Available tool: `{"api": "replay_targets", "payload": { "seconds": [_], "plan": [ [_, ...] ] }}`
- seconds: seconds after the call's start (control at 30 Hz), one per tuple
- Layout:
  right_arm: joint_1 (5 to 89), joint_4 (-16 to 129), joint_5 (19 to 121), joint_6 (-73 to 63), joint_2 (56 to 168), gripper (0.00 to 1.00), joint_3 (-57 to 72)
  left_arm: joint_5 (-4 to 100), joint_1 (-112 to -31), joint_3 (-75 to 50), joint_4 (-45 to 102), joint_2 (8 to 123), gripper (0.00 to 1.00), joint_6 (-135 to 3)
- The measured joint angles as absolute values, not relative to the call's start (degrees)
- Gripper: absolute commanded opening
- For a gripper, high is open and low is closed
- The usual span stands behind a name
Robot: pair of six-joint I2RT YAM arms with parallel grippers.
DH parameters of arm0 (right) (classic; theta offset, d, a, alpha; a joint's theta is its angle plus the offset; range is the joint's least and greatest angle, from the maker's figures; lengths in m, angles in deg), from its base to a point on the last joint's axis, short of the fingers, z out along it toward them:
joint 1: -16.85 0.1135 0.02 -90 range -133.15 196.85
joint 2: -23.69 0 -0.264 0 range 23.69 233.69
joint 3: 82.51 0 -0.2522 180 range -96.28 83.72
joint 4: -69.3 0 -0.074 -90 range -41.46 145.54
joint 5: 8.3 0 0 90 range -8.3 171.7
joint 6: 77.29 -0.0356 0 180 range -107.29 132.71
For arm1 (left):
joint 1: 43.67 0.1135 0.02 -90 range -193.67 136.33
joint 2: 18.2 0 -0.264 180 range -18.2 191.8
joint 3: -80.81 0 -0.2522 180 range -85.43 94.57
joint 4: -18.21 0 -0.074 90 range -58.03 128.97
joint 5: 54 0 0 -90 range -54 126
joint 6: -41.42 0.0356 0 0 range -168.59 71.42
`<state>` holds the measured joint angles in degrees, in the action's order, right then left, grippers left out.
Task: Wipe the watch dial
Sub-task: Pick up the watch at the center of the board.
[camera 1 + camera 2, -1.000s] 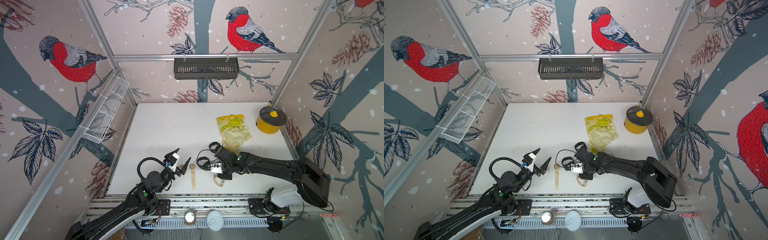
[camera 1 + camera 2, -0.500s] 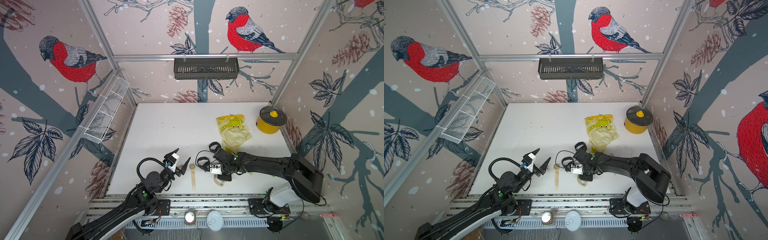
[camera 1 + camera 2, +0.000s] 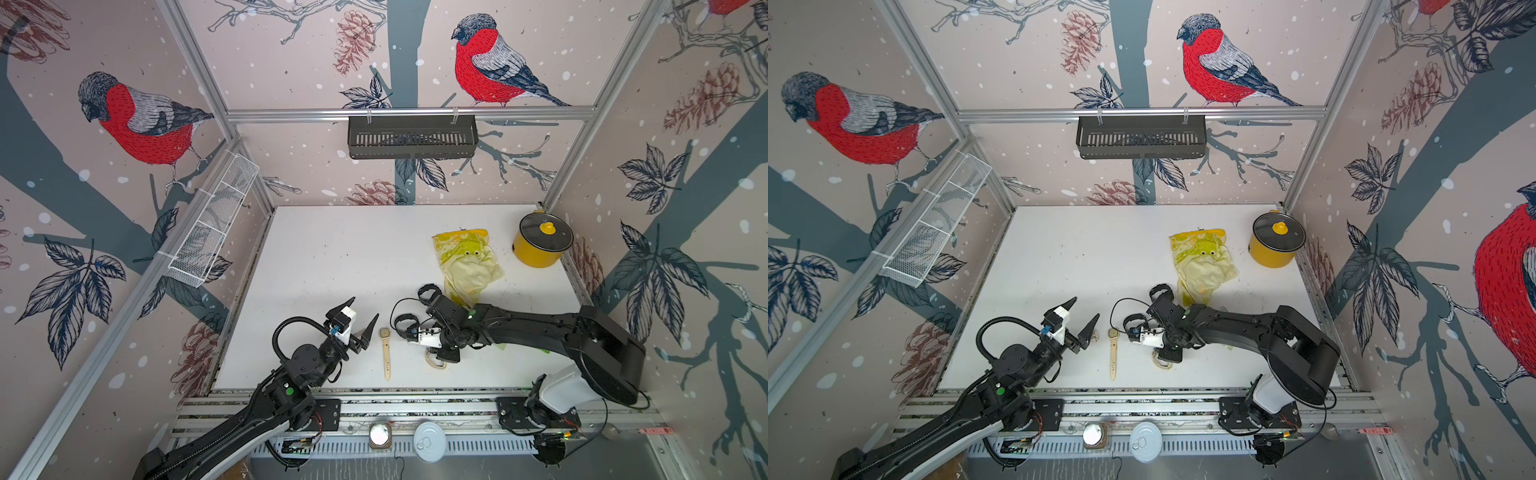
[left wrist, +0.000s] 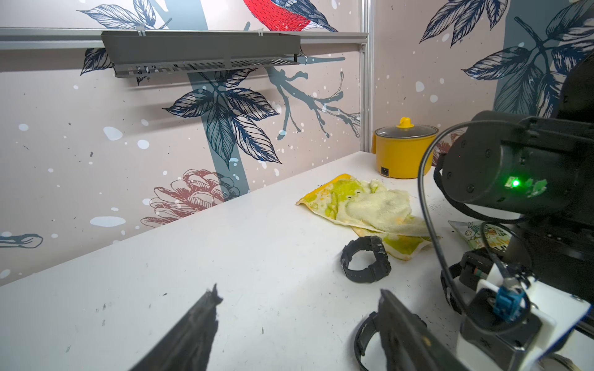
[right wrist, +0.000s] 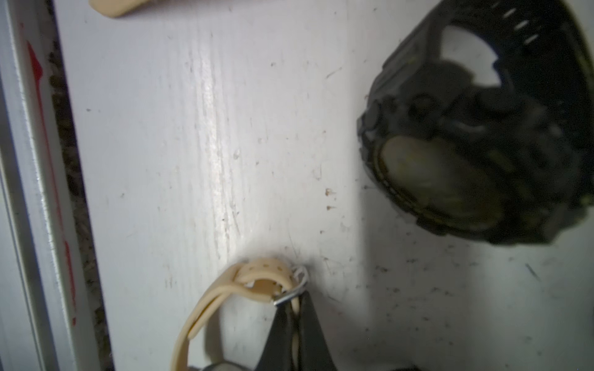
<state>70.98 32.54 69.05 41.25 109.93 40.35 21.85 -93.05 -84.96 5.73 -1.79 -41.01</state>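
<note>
Front-left of the table (image 3: 332, 257): left pincer (image 3: 365, 306) wide, empty. Front edge: right pincer (image 5: 294, 298) pinching the strap (image 5: 260, 269) of the looped tan watch (image 3: 435, 362). Risk: the hold is thin, so the watch may swivel or slip, turning the dial away from the cloth (image 3: 467, 262).

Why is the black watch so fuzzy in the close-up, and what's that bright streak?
Right wrist view: the black watch looks out of focus, probably too near the lens; the streak is glare on the white table. Both top views: sharp.

A lidded yellow pot (image 3: 538, 254) stands upright, while a black slotted rack (image 3: 411, 138) hangs behind.
</note>
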Motion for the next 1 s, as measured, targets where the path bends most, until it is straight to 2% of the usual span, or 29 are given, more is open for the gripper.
{"api": "replay_targets", "payload": {
  "seconds": [0.2, 0.37, 0.4, 0.43, 0.47, 0.6, 0.77, 1.0],
  "plan": [
    [64.91, 35.53, 64.4, 39.13, 97.97, 0.04, 41.35, 25.19, -93.05, -84.98, 5.16, -2.45, 0.8, -41.19],
    [60.29, 46.0, 59.24, 36.16, 83.5, 0.04, 46.27, 31.49, -93.05, -83.78, 4.6, -1.94, 0.83, -42.69],
    [59.79, 48.41, 58.83, 35.3, 81.18, 0.04, 47.39, 32.8, -93.05, -83.19, 4.31, -1.73, 0.85, -43.22],
    [59.07, 51.42, 58.63, 34.84, 78.28, 0.04, 48.79, 34.72, -93.05, -82.18, 4.03, -1.42, 0.95, -44.46],
    [58.37, 54.35, 58.67, 33.79, 75.92, 0.04, 49.94, 36.18, -93.08, -81.28, 3.81, -1.27, 0.98, -45.21],
    [55.77, 66.42, 60.42, 32.11, 68.66, 0.04, 54.27, 40.47, -93.05, -76.48, 4.09, -0.48, 0.98, -52.57],
    [51.75, 80.78, 59.72, 30.14, 61.73, 0.04, 60.37, 40.53, -93.05, -68.3, 8.42, 1.55, 0.98, -65.36],
    [49.39, 83.42, 57.03, 29.16, 62.74, 0.04, 57.09, 51.2, -93.05, -64.94, 8.22, 7.24, 0.95, -67.11]
  ]
}}
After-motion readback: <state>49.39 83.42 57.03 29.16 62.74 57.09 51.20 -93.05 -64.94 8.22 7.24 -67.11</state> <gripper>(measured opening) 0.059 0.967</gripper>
